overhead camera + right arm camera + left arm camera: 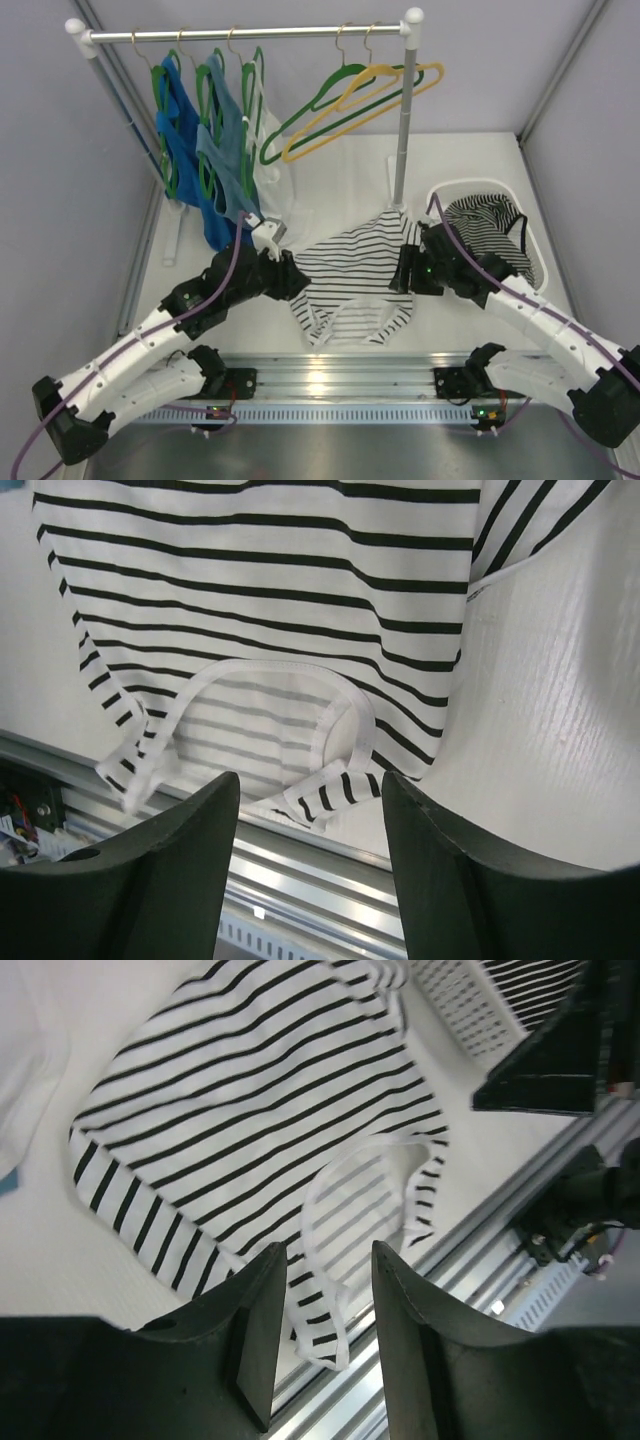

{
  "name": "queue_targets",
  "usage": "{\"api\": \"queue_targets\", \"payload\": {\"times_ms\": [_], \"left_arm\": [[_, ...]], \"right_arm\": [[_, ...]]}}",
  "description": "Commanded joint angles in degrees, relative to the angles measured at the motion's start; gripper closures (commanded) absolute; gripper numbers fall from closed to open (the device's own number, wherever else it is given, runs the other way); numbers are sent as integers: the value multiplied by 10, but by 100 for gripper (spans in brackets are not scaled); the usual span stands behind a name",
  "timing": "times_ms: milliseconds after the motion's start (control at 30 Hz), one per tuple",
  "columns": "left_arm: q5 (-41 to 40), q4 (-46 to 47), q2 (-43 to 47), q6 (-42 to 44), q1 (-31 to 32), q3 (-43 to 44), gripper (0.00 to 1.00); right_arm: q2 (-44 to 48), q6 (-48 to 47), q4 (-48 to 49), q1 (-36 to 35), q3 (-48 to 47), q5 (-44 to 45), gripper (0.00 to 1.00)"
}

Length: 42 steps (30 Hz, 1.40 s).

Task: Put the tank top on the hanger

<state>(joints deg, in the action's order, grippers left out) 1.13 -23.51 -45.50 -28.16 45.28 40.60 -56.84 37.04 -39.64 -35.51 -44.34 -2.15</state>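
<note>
Lying flat mid-frame on the white table [330, 190], the white tank top with thin dark stripes [350, 275] runs upper right to lower left, with its straps lowest. The slim green hanger [300, 117] hangs upper centre, beside a yellow hanger [385, 70]. The left tool [328, 1250] and right tool [310, 780] flank the top, both spread and holding nothing.

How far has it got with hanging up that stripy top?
Barely begun. Done: the tank top lies spread on the table. In hand: nothing. The left claw and right claw sit open on either side of it, gripping no cloth. Left to do: fetch the green hanger, which hangs empty on the rail, and thread the top onto it.
</note>
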Motion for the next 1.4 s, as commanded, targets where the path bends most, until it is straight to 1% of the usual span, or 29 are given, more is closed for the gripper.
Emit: {"api": "queue_targets", "payload": {"times_ms": [0, 33, 67, 100, 133, 200, 233, 267, 300, 333, 367, 400, 433, 467, 500, 533, 567, 633, 667, 700, 767, 800, 900, 1033, 1100, 1367], "left_arm": [[96, -13, 30, 56, 2, 73, 56], [108, -10, 33, 62, 2, 89, 56], [117, -10, 34, 73, 2, 130, 56], [121, -7, 33, 78, 2, 153, 56], [114, -1, 30, 80, 2, 199, 56], [98, 35, 13, 98, 2, 245, 55], [71, 48, 1, 108, 1, 269, 55], [55, 58, -12, 138, 1, 314, 55], [38, 70, -45, 152, 2, 340, 55], [20, 73, -65, 169, 2, 391, 55], [-24, 77, -85, 200, 2, 416, 55], [-51, 79, -128, 213, 1, 439, 54], [-68, 75, -153, 225, -1, 493, 52], [-75, 62, -180, 244, -6, 528, 52], [-66, 50, -234, 245, -29, 560, 53], [-48, 41, -255, 239, -50, 608, 53], [17, 43, -292, 215, -73, 625, 53], [61, 45, -326, 200, -126, 671, 53], [68, 40, -344, 202, -135, 688, 53], [91, 38, -374, 206, -151, 702, 53], [113, 57, -400, 218, -164, 716, 53], [137, 63, -407, 223, -180, 719, 53], [177, 92, -427, 239, -209, 717, 53], [248, 94, -452, 260, -228, 729, 52], [259, 76, -466, 276, -230, 738, 52], [261, 36, -501, 314, -231, 766, 53]], "right_arm": [[12, -16, -15, -6, -44, 20, 41], [11, -21, -18, -7, -48, 20, 41], [13, -22, -18, -7, -54, 32, 40], [11, -23, -18, -7, -58, 32, 40], [9, -27, -19, -7, -60, 32, 40], [6, -28, -12, -7, -61, 27, 39], [5, -29, -8, -8, -59, 24, 40], [3, -29, 1, -8, -58, 24, 39], [2, -29, 4, -8, -56, 24, 39], [-2, -30, 7, -8, -54, 9, 39], [-3, -31, 9, -8, -52, 5, 39], [-2, -31, 16, -8, -51, 1, 39], [-1, -30, 18, -7, -49, 0, 40], [1, -32, 18, -8, -47, 0, 39], [2, -34, 18, -7, -47, 0, 39], [4, -35, 18, -8, -46, -1, 39], [6, -37, 18, -7, -45, -3, 39], [9, -41, 21, -7, -43, -7, 39], [10, -42, 22, -7, -43, -10, 39], [12, -43, 22, -8, -42, -14, 39], [16, -48, 23, -7, -42, -19, 40], [20, -52, 23, -8, -41, -19, 40], [29, -57, 20, -8, -41, -22, 39], [38, -58, 21, -8, -31, -27, 40], [45, -58, 22, -8, -24, -27, 39], [52, -54, 26, -8, -15, -31, 39]]}}
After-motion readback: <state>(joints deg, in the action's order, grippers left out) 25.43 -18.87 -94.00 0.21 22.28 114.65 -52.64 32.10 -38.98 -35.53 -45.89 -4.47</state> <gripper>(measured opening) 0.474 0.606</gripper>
